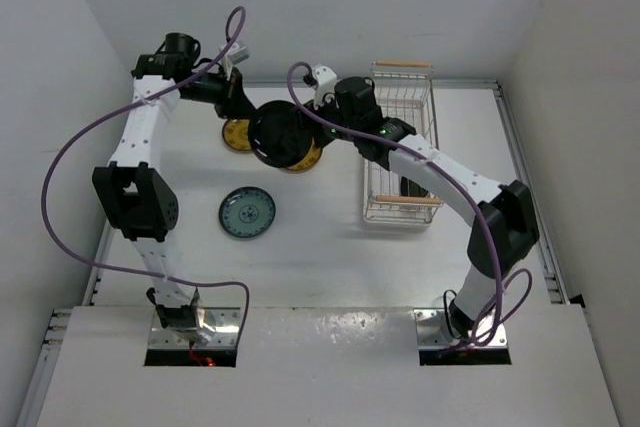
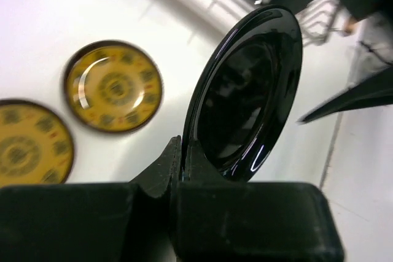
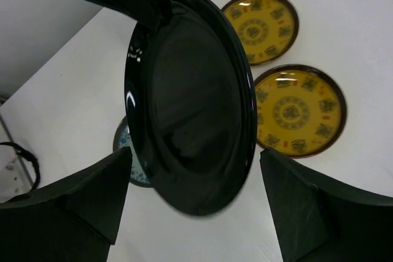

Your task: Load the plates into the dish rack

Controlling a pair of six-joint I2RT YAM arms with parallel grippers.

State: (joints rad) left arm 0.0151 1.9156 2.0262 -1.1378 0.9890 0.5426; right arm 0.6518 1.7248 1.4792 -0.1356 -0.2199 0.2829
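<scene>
My left gripper (image 1: 243,110) is shut on the rim of a glossy black plate (image 1: 275,132) and holds it on edge above the table. In the left wrist view the jaws (image 2: 182,159) pinch the plate's (image 2: 245,90) lower rim. My right gripper (image 1: 308,119) is open. Its fingers stand on either side of the plate (image 3: 190,96) without touching it. Two yellow plates (image 1: 238,137) (image 1: 305,157) lie flat below, and they also show in the right wrist view (image 3: 261,26) (image 3: 298,111). The teal plate (image 1: 247,213) lies nearer. The dish rack (image 1: 402,97) stands to the right.
A dark shape (image 1: 415,188) sits in the rack's near end; I cannot tell what it is. White walls close in the table at the left, back and right. Purple cables loop above both arms.
</scene>
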